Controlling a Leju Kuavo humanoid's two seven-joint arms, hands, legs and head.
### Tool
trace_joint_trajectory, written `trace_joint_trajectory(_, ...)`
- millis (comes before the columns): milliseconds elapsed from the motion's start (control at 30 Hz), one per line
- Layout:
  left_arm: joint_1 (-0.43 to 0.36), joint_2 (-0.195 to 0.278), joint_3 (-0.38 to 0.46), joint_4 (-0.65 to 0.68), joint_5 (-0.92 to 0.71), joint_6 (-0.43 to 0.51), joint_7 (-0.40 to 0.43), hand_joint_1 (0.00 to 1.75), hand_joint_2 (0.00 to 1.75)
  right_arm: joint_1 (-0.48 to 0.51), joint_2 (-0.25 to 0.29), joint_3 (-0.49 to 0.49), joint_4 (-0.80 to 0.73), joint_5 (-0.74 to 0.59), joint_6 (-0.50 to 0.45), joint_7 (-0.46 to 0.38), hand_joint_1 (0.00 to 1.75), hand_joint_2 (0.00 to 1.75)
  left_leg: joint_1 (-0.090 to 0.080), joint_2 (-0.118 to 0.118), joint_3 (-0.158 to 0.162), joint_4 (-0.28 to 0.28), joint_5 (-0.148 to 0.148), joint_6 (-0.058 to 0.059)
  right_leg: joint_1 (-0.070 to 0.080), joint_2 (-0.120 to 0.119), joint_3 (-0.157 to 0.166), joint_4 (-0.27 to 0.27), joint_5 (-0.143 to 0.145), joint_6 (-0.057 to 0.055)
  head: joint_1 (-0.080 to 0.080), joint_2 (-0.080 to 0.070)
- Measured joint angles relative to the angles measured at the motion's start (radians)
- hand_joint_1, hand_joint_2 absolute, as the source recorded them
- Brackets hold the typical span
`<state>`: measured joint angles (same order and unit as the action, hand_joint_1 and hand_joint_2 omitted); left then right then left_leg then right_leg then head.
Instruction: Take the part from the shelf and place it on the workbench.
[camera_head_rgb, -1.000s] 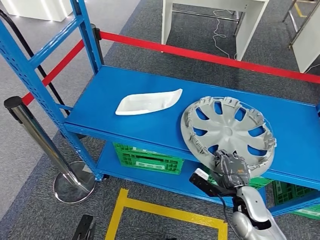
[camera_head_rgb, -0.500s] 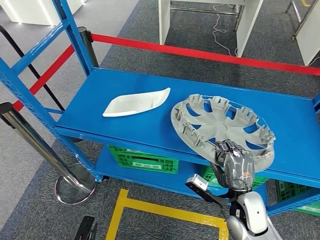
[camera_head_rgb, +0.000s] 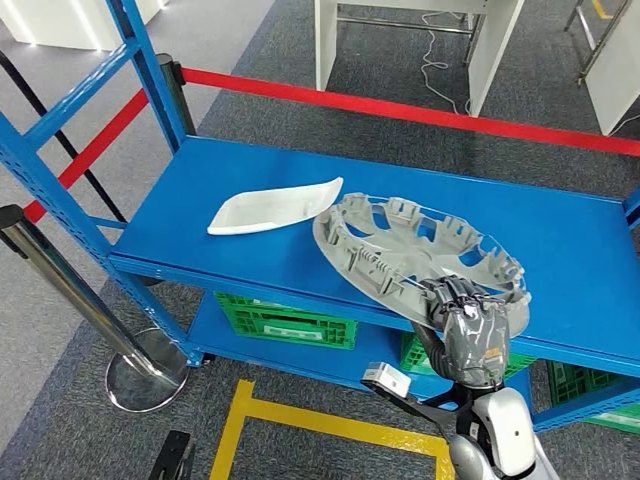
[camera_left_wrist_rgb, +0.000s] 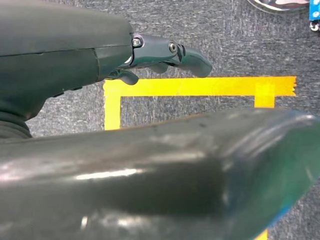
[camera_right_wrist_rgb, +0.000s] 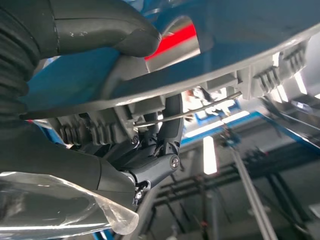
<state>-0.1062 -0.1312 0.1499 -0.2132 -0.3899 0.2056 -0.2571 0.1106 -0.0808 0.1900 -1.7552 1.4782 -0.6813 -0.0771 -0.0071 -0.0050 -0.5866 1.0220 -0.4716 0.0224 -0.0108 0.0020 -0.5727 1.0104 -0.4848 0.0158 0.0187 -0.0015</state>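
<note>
Change: the wheel cover lay flatter on the blue shelf a second ago; its near edge is now raised and the disc tilts toward 10 o'clock, far rim still low over the shelf top.
Meaning for task: judged as the lift-off stage; the part has not yet cleared the shelf, and no placing has begun.
Right hand: closed on the near rim of the wheel cover at about 5 o'clock of the disc; in the right wrist view the thumb lies under the rim and dark fingers hook over its ribbed upper side.
Left hand: hangs over grey carpet and yellow floor tape, fingers together and loosely curled, holding nothing.
Task's thing: wheel cover, right of centre on the shelf's upper deck, partly overhanging the front edge.
Other things: white plastic trim piece at 9 o'clock of the cover, close to its far rim; green crates on the lower deck.
In the way: blue upright post at 10 o'clock, red barrier belt behind, chrome stanchion at 8 o'clock.
Risk: a one-sided grip may let the disc swing and nudge the trim piece.
</note>
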Motion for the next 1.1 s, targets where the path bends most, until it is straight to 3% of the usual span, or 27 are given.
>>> trace_joint_trajectory(167,0.000,0.000,0.000,0.000,-0.001,0.001,-0.001,0.00,0.00,0.001,0.003,-0.001,-0.008,0.001,0.000,-0.006,1.75,1.75,0.000,0.000,0.000,0.000,0.000,0.000,-0.001,0.000,0.000,-0.002,0.000,0.002,0.000,0.000)
trace_joint_trajectory(267,0.001,-0.001,0.002,0.000,-0.005,0.002,-0.001,0.00,0.00,-0.001,0.011,-0.006,-0.031,0.004,0.000,-0.018,1.75,1.75,0.003,-0.001,0.003,-0.008,0.004,0.006,-0.001,-0.001,0.000,-0.003,-0.003,0.010,-0.001,0.000)
trace_joint_trajectory(300,0.001,-0.001,0.003,0.000,-0.006,0.003,-0.001,0.00,0.00,-0.001,0.014,-0.008,-0.042,0.006,-0.001,-0.024,1.75,1.75,0.005,0.000,0.005,-0.013,0.006,0.010,-0.001,-0.001,-0.002,0.000,-0.008,0.013,-0.001,0.000)
trace_joint_trajectory(333,0.000,-0.002,0.007,0.000,-0.007,0.003,-0.001,0.00,0.00,-0.001,0.019,-0.012,-0.058,0.007,-0.001,-0.039,1.75,1.75,0.007,0.000,0.007,-0.018,0.009,0.015,-0.001,-0.001,-0.032,0.062,-0.042,0.017,0.001,0.000)
trace_joint_trajectory(367,-0.001,-0.004,0.011,-0.001,-0.010,0.005,-0.002,0.00,0.00,-0.001,0.032,-0.022,-0.087,0.005,-0.001,-0.070,1.75,1.75,0.009,0.000,0.008,-0.019,0.009,0.018,-0.003,-0.002,-0.054,0.106,-0.054,0.022,0.002,0.000)
trace_joint_trajectory(433,-0.003,-0.008,0.021,-0.001,-0.019,0.011,-0.007,0.00,0.00,0.000,0.099,-0.065,-0.172,-0.047,-0.002,-0.222,1.75,1.75,0.008,-0.001,0.003,-0.005,-0.001,0.006,-0.007,0.000,-0.050,0.108,-0.050,0.019,0.005,0.000)
trace_joint_trajectory(467,-0.003,-0.009,0.024,-0.001,-0.023,0.014,-0.011,0.00,0.00,0.000,0.143,-0.095,-0.210,-0.091,-0.003,-0.322,1.75,1.75,0.008,-0.001,-0.002,0.012,-0.013,-0.005,-0.009,0.000,-0.020,0.050,-0.019,0.013,0.004,0.000)
trace_joint_trajectory(500,-0.003,-0.010,0.026,-0.001,-0.026,0.017,-0.014,0.00,0.00,0.000,0.185,-0.125,-0.232,-0.143,-0.003,-0.421,1.75,1.75,0.008,-0.001,-0.016,0.044,-0.033,-0.017,-0.010,0.000,0.003,0.009,-0.010,0.002,0.003,0.000)
trace_joint_trajectory(533,-0.003,-0.010,0.028,-0.002,-0.027,0.019,-0.015,0.00,0.00,0.000,0.221,-0.154,-0.240,-0.186,-0.003,-0.501,1.75,1.75,0.010,0.000,-0.036,0.093,-0.060,-0.023,-0.011,-0.001,0.005,0.008,-0.011,-0.006,0.002,0.000)
trace_joint_trajectory(600,-0.002,-0.010,0.033,-0.002,-0.027,0.020,-0.016,0.00,0.00,-0.001,0.272,-0.197,-0.248,-0.234,-0.004,-0.586,1.75,1.75,0.012,0.000,-0.098,0.228,-0.118,-0.029,-0.010,-0.003,0.007,0.008,-0.013,-0.013,0.000,0.000)
trace_joint_trajectory(633,-0.001,-0.010,0.037,-0.002,-0.027,0.020,-0.016,0.00,0.00,-0.002,0.292,-0.215,-0.252,-0.244,-0.005,-0.604,1.75,1.75,0.013,0.000,-0.122,0.279,-0.131,-0.030,-0.010,-0.003,0.009,0.008,-0.014,-0.014,0.000,0.000)
trace_joint_trajectory(667,-0.001,-0.010,0.039,-0.002,-0.027,0.020,-0.016,0.00,0.00,-0.003,0.306,-0.228,-0.255,-0.249,-0.006,-0.610,1.75,1.75,0.013,0.000,-0.132,0.297,-0.125,-0.029,-0.009,-0.002,0.011,0.008,-0.015,-0.015,0.000,0.000)
trace_joint_trajectory(700,0.000,-0.010,0.040,-0.002,-0.027,0.020,-0.016,0.00,0.00,-0.003,0.317,-0.239,-0.258,-0.252,-0.006,-0.613,1.75,1.75,0.013,0.000,-0.123,0.273,-0.099,-0.028,-0.009,-0.002,0.014,0.009,-0.017,-0.016,0.000,0.000)
trace_joint_trajectory(800,-0.002,-0.010,0.042,-0.002,-0.030,0.022,-0.016,0.00,0.00,-0.002,0.345,-0.262,-0.268,-0.274,-0.006,-0.615,1.75,1.75,0.012,0.000,-0.040,0.085,0.000,-0.019,-0.007,0.001,0.021,0.010,-0.024,-0.010,0.000,0.000)
trace_joint_trajectory(867,-0.003,-0.011,0.042,-0.002,-0.038,0.025,-0.016,0.00,0.00,-0.004,0.356,-0.271,-0.284,-0.296,-0.007,-0.616,1.75,1.75,0.009,-0.001,-0.018,0.025,0.008,-0.014,-0.004,0.002,0.016,0.012,-0.025,0.000,0.000,0.000)
trace_joint_trajectory(933,-0.001,-0.012,0.042,-0.002,-0.047,0.029,-0.016,0.00,0.00,-0.006,0.361,-0.277,-0.308,-0.315,-0.008,-0.616,1.75,1.75,0.009,-0.002,-0.018,0.014,0.004,-0.008,-0.004,0.001,0.012,0.010,-0.025,0.011,0.000,0.000)
trace_joint_trajectory(1000,-0.001,-0.013,0.042,-0.002,-0.056,0.028,-0.017,0.00,0.00,-0.007,0.362,-0.281,-0.329,-0.331,-0.008,-0.617,1.75,1.75,0.012,-0.002,-0.015,0.007,0.007,0.002,-0.005,0.000,0.000,0.031,-0.044,0.019,0.001,0.000)
trace_joint_trajectory(1033,-0.002,-0.014,0.042,-0.002,-0.060,0.026,-0.020,0.00,0.00,-0.006,0.362,-0.282,-0.338,-0.340,-0.008,-0.617,1.75,1.75,0.015,-0.002,-0.014,0.004,0.008,0.007,-0.006,0.000,-0.020,0.070,-0.069,0.022,0.003,0.000)
trace_joint_trajectory(1100,-0.002,-0.015,0.041,-0.002,-0.070,0.021,-0.029,0.00,0.00,-0.006,0.362,-0.282,-0.354,-0.356,-0.008,-0.618,1.75,1.75,0.014,-0.001,-0.014,0.004,0.008,0.012,-0.005,0.000,-0.082,0.197,-0.128,0.025,0.005,0.000)
